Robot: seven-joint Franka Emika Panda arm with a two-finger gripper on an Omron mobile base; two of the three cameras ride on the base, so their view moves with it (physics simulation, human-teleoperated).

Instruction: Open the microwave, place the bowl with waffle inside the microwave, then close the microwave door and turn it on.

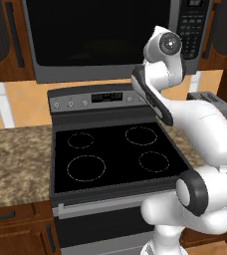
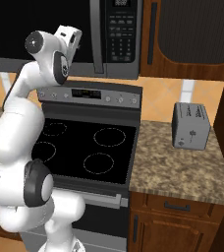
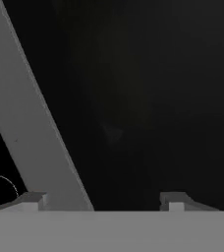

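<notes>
The microwave (image 1: 100, 72) hangs over the stove with its door (image 1: 95, 30) closed, black glass in a grey frame. Its keypad strip (image 2: 121, 29) runs down the right side. My gripper (image 2: 73, 38) is raised against the lower right part of the door, left of the keypad. In the hand view the gripper (image 3: 105, 199) is open, its fingertips (image 3: 33, 199) wide apart with nothing between them. It faces the black glass (image 3: 148, 98) at close range, and a grey band of the door frame (image 3: 35, 133) slants across the left. The bowl and the waffle are out of view.
A black-topped stove (image 1: 110, 154) with a knob panel (image 1: 100, 98) stands below the microwave. Speckled granite counter (image 2: 182, 172) lies on both sides, with a grey toaster (image 2: 191, 125) on the right part. Wooden cabinets (image 2: 192, 29) flank the microwave.
</notes>
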